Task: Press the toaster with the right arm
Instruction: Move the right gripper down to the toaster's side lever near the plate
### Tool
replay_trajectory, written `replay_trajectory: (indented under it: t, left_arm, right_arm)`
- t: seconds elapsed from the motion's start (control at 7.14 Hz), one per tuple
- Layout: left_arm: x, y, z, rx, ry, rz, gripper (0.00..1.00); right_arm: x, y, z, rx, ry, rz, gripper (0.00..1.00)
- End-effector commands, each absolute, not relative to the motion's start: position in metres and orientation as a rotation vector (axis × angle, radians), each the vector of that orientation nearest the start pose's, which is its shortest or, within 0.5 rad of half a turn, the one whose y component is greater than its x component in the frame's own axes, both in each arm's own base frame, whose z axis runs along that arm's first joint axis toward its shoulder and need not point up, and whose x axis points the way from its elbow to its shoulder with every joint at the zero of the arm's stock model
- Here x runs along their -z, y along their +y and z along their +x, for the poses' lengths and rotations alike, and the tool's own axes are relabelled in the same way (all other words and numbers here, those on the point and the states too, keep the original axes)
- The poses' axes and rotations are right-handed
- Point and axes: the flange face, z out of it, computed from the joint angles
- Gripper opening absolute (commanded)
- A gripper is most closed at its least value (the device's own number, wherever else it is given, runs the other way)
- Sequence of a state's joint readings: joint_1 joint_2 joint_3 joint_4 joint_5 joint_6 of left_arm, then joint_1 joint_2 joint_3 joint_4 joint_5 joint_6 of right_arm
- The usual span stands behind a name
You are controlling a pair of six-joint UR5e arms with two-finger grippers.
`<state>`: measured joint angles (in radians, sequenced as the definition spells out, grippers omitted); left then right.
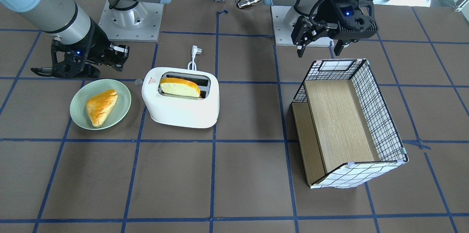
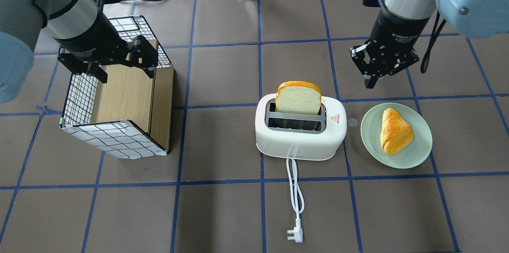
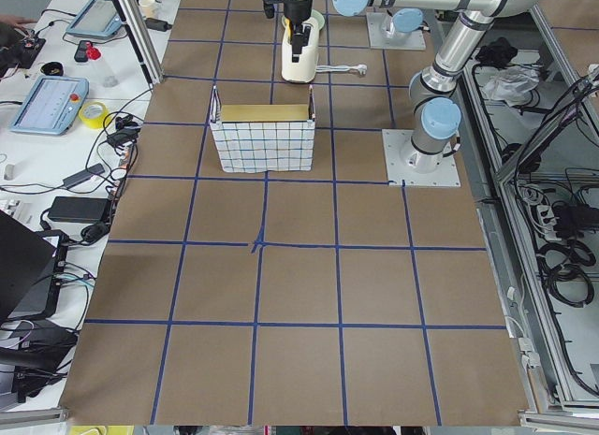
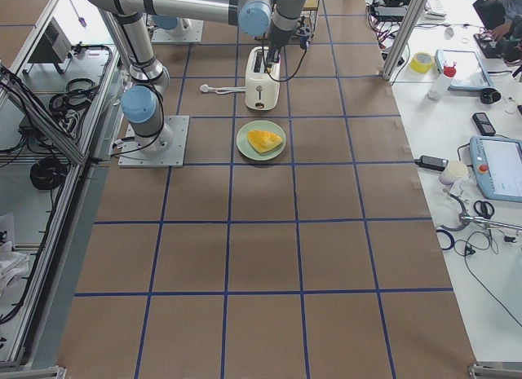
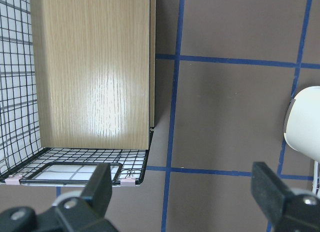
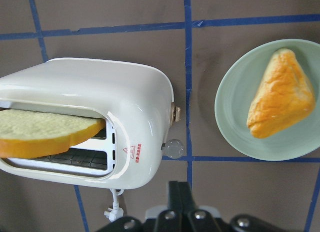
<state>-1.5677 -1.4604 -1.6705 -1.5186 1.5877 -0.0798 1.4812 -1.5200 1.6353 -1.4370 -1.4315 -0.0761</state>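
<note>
You see the toaster near the middle of the desk, closer to the robot's edge than to your edge. A slice of bread stands tall in the slot on your side. The other slot has no bread in it. A small clear knob sticks out of the toaster's end that faces the robot's right. The white cord runs from the toaster toward the robot's edge, and its plug lies flat on the desk.

Just beside the knob end sits a green plate with a golden pastry on it. The plate does not touch the toaster.

The right end effector hangs in the air near the plate and the knob end. Its fingers are pressed together with nothing between them. It touches nothing.

Toward the desk's edge on the robot's left lies a wire basket with wooden boards inside. It is well apart from the toaster. The left end effector hangs over the basket. Its fingers are spread wide and hold nothing.
</note>
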Motion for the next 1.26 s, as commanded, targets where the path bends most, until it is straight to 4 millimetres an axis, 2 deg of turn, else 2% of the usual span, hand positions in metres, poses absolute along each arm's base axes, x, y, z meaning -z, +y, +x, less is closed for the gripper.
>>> replay_trajectory:
  t: [0.0,0.14,0.42,0.56,0.7,1.12]
  left_arm:
    - [-0.496,-0.451,-0.13,0.099,3.123,-0.13,1.0]
    - [-0.496,-0.451,-0.13,0.099,3.123,-0.13,1.0]
    - [-0.496,-0.451,-0.13,0.099,3.123,-0.13,1.0]
    - [-0.496,-0.451,-0.13,0.099,3.123,-0.13,1.0]
    - [-0.496,-0.451,-0.13,0.099,3.123,-0.13,1.0]
    - [-0.496,-0.451,-0.13,0.099,3.123,-0.13,1.0]
  right_arm:
    - [-0.386,-0.488,0.091,-0.396,2.859,0.02,0.0]
    - [-0.362,-0.481,0.087,-0.405,2.833,-0.006,0.0]
    - [-0.337,-0.472,0.093,-0.42,2.75,-0.009,0.0]
    - [-0.317,-0.465,0.084,-0.438,2.738,0.004,0.0]
    - [-0.308,-0.463,0.071,-0.434,2.734,0.042,0.0]
    - [-0.305,-0.466,0.069,-0.419,2.73,0.038,0.0]
